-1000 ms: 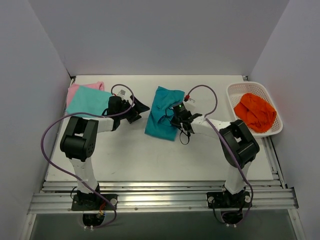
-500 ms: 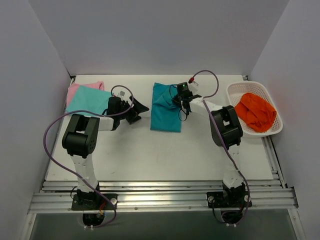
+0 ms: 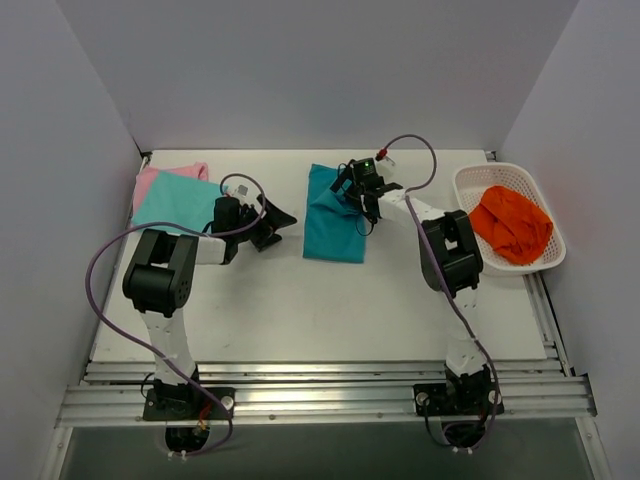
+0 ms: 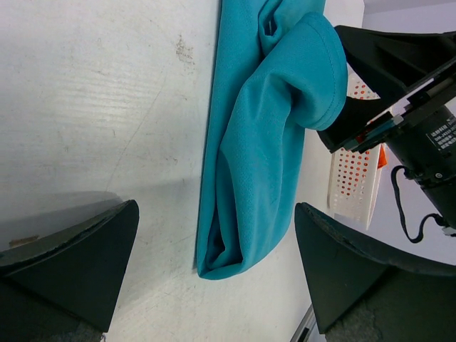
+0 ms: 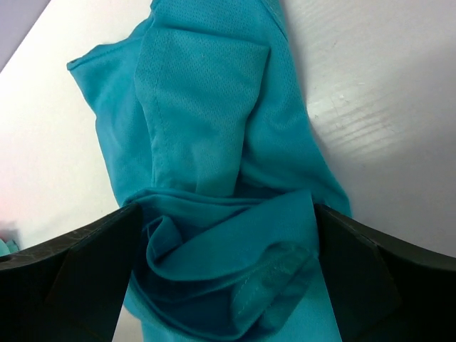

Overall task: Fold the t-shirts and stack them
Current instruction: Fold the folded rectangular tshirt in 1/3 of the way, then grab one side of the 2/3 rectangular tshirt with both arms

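- Top view: the deep teal t-shirt [image 3: 333, 218] lies as a narrow folded rectangle on the table [image 3: 300, 310]. It is close to the far edge, about midway between the left and right edges, with its long side running far to near.
- The right gripper [image 3: 352, 190] sits over the far right part of that shirt, its arm reaching in from the right. This view does not show how its fingers stand.
- The left gripper [image 3: 278, 226] is low over bare table just to the left of the deep teal t-shirt and apart from it. Its fingers are spread wide and point toward the shirt.
- In the far left corner the aqua-mint t-shirt [image 3: 178, 205] lies flat on the pink t-shirt [image 3: 160, 178], with pink showing along the far and left sides.
- The white lattice basket [image 3: 470, 180] stands at the right edge and holds a bunched orange cloth [image 3: 512, 224].
- Left wrist view: the left gripper's fingers [image 4: 78, 263] stand wide apart and hold nothing. Between them are bare table and, farther on, one end of the deep teal t-shirt [image 4: 249, 178].
- The shirt is doubled lengthwise. Its upper layer ends in a rounded fold that touches a black finger [image 4: 356, 107] of the right gripper. The basket wall [image 4: 353, 185] shows behind.
- Right wrist view: the right gripper's fingers [image 5: 71, 278] are spread wide. Bunched teal cloth [image 5: 206, 121] lies loose in the gap between them, not pinched. A stitched hem is visible there, and a flatter panel lies beyond on the table.
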You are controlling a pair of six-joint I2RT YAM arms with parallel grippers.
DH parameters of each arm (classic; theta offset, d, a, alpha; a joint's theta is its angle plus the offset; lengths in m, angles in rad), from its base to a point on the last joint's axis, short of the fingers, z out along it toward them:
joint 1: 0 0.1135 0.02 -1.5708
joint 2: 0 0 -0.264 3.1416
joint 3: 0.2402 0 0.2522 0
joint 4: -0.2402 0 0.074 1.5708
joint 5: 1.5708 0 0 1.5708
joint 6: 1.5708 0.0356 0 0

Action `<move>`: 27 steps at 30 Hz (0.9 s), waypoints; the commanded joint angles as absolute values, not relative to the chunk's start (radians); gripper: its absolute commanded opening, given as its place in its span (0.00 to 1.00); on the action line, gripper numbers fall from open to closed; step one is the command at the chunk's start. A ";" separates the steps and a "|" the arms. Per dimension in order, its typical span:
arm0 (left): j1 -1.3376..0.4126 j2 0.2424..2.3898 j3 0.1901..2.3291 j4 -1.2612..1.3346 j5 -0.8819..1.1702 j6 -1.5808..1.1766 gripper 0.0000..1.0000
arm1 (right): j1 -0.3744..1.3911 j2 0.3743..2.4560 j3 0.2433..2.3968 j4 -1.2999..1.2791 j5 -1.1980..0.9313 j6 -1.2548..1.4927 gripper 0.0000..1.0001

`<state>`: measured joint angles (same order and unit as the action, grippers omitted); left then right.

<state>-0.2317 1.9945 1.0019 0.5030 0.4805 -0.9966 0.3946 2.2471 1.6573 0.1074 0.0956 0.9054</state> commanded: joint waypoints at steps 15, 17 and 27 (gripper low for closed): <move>-0.343 1.822 0.861 0.620 0.428 -1.035 1.00 | 0.455 1.547 0.961 0.161 0.370 0.882 1.00; -0.362 1.827 0.853 0.624 0.411 -1.034 1.00 | 0.509 1.516 0.841 0.192 0.373 0.906 1.00; -0.402 1.899 0.854 0.678 0.416 -1.057 0.94 | 0.644 1.646 0.755 0.344 0.322 0.985 0.99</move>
